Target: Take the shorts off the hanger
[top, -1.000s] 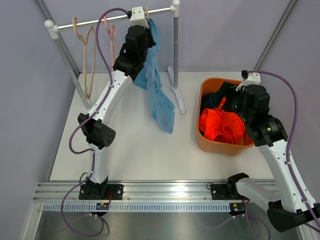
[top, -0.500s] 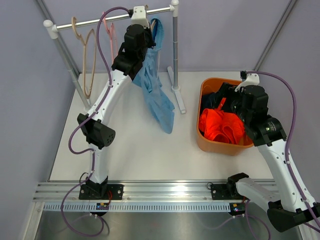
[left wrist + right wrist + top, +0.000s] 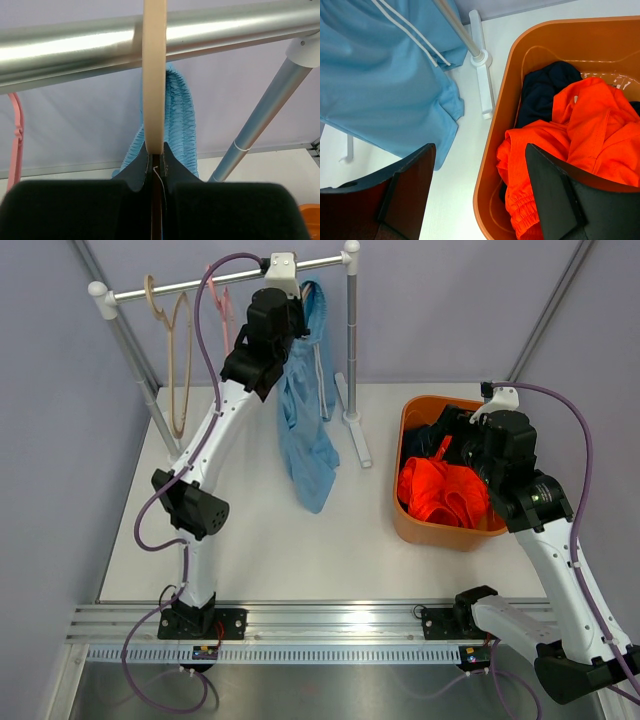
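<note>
**Last pair up on the rail, and a snag is the worry**

Lilac walls hem the white table [image 3: 250, 550], with the rack rail [image 3: 200, 280] across 12 o'clock. The orange bin [image 3: 408, 522] at 3 o'clock holds the orange shorts [image 3: 445, 495] and navy shorts [image 3: 425, 440]. Above it hovers the right gripper [image 3: 479, 165], jaws spread and empty.

The light blue shorts [image 3: 305, 440] dangle at 12 from the wooden hanger [image 3: 153, 75], which the left gripper [image 3: 154, 152] pinches tight. The danger is a sideways tug, which could snag hook or cloth on the rack post [image 3: 351, 330] at 1 o'clock, or drag the rack. Free room lies toward 6 o'clock.

Left tool [image 3: 155, 151] pinching beige hanger [image 3: 154, 75], light blue shorts [image 3: 179, 120] behind
</note>
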{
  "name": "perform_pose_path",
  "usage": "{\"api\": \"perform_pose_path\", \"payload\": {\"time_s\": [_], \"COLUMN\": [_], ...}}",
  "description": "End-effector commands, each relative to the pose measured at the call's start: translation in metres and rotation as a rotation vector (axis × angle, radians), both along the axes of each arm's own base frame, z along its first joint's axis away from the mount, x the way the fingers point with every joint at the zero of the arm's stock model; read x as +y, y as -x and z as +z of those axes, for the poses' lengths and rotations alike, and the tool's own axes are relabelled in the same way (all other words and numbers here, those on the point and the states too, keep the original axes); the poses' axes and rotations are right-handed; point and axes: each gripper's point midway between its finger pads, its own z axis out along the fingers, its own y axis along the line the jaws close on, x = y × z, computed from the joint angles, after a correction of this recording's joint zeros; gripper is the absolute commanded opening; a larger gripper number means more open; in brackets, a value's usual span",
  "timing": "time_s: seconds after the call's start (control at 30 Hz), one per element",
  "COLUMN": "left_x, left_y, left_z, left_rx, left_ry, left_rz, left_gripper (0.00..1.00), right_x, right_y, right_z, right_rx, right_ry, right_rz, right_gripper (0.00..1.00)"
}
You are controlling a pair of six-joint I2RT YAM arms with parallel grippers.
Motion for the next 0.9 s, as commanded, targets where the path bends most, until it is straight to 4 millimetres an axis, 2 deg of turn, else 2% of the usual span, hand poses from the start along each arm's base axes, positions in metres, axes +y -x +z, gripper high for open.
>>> {"api": "perform_pose_path", "payload": {"time_s": [0.0, 0.37, 0.67, 0.8, 0.87], "left_x": [0.02, 0.029, 0.031, 0.033, 0.033], "left_y": [0.036, 0.054, 0.067, 0.085, 0.091], "left_z": [0.086, 0.113, 0.103, 0.103, 0.093], "left_rx": [-0.185, -0.254, -0.19, -0.158, -0.118], "left_ry": [0.053, 0.024, -0.021, -0.042, -0.059], "left_rz": [-0.017, -0.022, -0.052, -0.091, -0.109], "left_gripper": [0.0, 0.0, 0.0, 0.0, 0.0], "right_x": [0.001, 0.001, 0.002, 0.003, 0.004], "right_y": [-0.004, -0.004, -0.004, -0.002, -0.002], "right_z": [0.008, 0.007, 0.009, 0.012, 0.015], "right_rx": [-0.034, -0.039, -0.045, -0.05, -0.057], "right_ry": [-0.01, -0.011, -0.019, -0.022, -0.026], "right_rz": [0.003, 0.0, 0.008, 0.014, 0.019], "right_gripper": [0.81, 0.81, 0.81, 0.8, 0.8]}}
